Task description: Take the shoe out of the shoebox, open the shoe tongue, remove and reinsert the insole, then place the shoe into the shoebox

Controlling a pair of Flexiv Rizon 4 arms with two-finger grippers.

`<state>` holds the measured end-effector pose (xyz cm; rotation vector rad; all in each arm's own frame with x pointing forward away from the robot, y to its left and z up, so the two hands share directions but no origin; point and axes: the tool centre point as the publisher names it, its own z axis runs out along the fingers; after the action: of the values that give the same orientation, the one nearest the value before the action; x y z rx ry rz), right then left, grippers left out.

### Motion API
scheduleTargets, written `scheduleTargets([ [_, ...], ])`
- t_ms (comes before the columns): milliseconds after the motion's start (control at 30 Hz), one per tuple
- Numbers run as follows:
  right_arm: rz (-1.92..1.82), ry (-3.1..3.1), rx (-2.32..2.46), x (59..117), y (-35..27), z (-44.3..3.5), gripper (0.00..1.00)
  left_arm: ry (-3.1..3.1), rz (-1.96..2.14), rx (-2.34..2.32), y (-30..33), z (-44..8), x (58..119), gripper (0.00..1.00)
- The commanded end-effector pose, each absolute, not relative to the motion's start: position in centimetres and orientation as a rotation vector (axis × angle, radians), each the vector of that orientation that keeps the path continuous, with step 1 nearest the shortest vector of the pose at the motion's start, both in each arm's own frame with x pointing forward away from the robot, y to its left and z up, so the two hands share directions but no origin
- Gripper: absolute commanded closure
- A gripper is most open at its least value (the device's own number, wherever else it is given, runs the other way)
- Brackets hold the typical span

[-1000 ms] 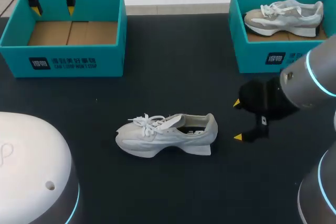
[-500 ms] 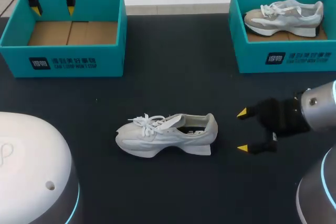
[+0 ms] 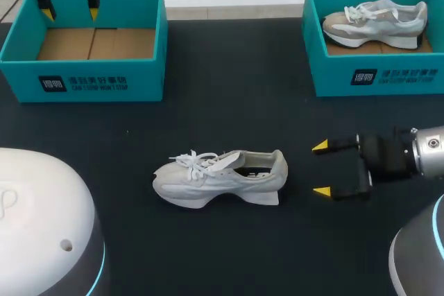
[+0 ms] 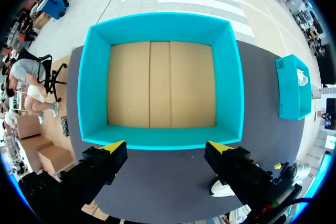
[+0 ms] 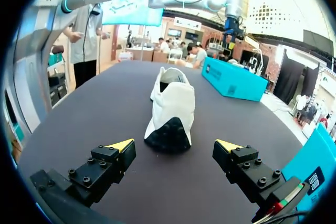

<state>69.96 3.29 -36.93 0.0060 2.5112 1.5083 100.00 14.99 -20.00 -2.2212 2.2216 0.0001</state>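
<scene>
Lying upright on its sole near the middle of the dark table, the white shoe points its toe toward my left and its heel toward my right gripper. That gripper sits near the heel without touching it, fingers spread wide and grasping nothing. My left gripper hangs over the far wall of the teal shoebox at far left, fingers likewise apart. A second teal box at far right holds another shoe.

A teal box at right holds a beige sneaker.
</scene>
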Motion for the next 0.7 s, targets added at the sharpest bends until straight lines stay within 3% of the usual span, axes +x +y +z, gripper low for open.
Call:
scheduleTargets([
  [33, 1.51, 2.512, 0.004, 70.2, 3.4, -37.1, 0.0, 2.222, 0.0, -2.221, 15.0, -20.0, 100.0, 0.0],
  [333, 1.51, 2.512, 0.004, 70.2, 3.4, -37.1, 0.0, 2.222, 0.0, -2.221, 15.0, -20.0, 100.0, 0.0],
  [700, 1.461, 2.548, 0.112, 71.9, 7.7, -37.5, 0.0, 2.222, 0.0, -2.221, 15.0, -20.0, 100.0, 0.0],
])
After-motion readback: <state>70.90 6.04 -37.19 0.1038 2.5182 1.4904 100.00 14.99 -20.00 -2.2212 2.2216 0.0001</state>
